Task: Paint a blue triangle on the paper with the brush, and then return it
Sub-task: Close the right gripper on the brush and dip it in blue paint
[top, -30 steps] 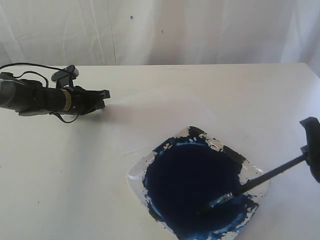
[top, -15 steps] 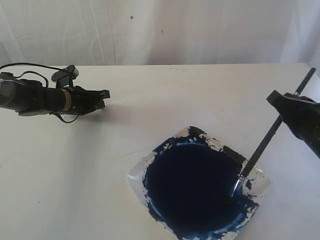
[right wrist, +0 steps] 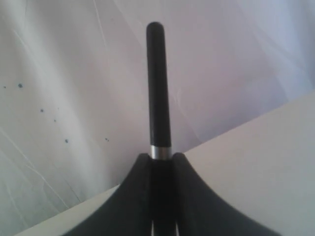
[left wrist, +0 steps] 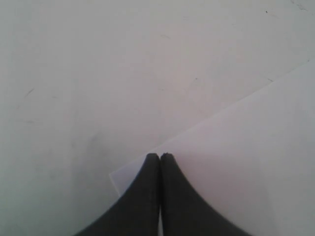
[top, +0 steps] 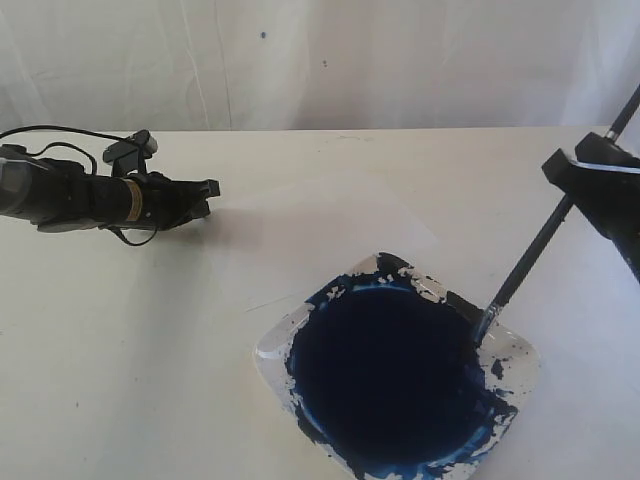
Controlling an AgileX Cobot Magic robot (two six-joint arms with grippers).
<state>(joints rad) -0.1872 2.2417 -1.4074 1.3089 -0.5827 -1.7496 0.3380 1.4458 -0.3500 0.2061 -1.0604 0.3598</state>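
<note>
Your right pincer [right wrist: 161, 158] pinches the brush [top: 524, 268] at the dish [top: 268, 350]; left pincer [left wrist: 160, 157] pressed together; paper [left wrist: 246, 147] bare; painting, returning remain.

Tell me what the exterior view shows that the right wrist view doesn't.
Only the exterior view: the dish of blue paint, the brush tip down at the dish's edge, and the left gripper off to the side. Only the right wrist view: the handle's rounded end, sticking out past the jaws. Both: the right gripper shut on the brush, the white curtain and the table.
</note>
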